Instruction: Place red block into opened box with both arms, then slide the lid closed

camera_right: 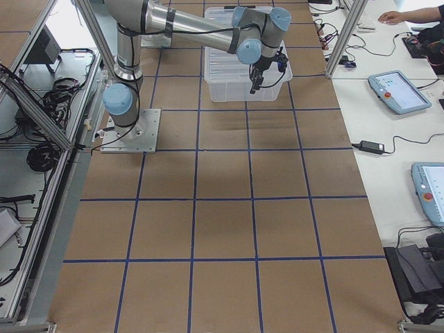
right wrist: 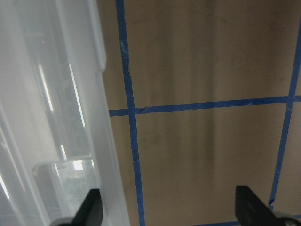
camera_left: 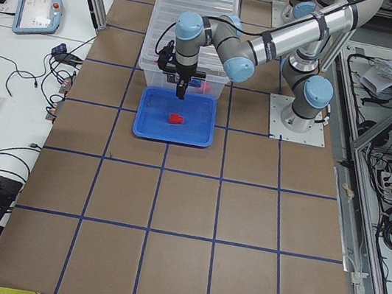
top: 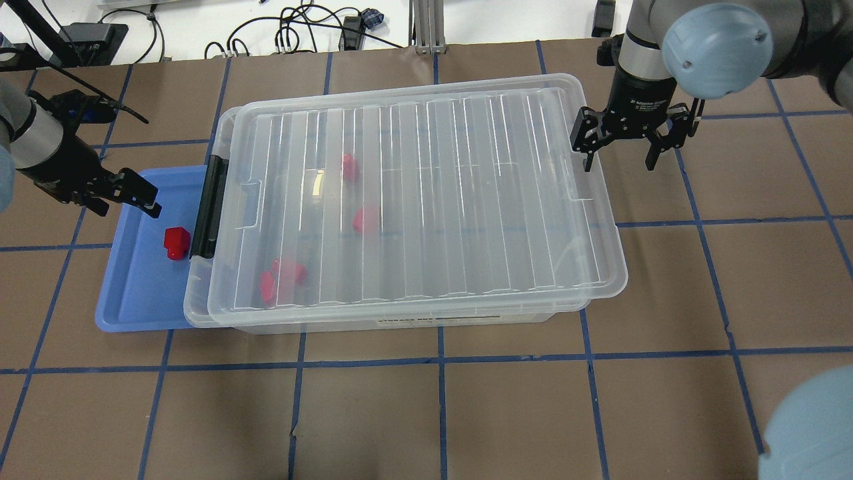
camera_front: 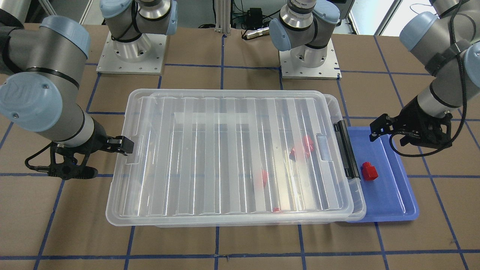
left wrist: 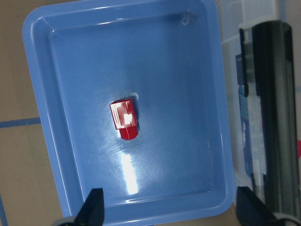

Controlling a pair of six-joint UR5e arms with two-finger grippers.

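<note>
**A:** So, what does the left wrist camera give me that the overhead doesn't?

**B:** From the wrist I see the block lying alone near the middle of the tray, clear of its walls. The latch runs along one side. The overhead adds the lid lying on the box, with a thin strip uncovered at the latch end. It also shows other red blocks blurred beneath the lid.

**A:** And the claws?

**B:** My left claw hangs over the tray, fingers spread wide, holding nothing. The right claw is also wide apart and empty, at the lid's far short end. Its wrist view puts one finger over the lid's rim and the other over bare table. Whether it touches the rim, I can't tell.
</note>
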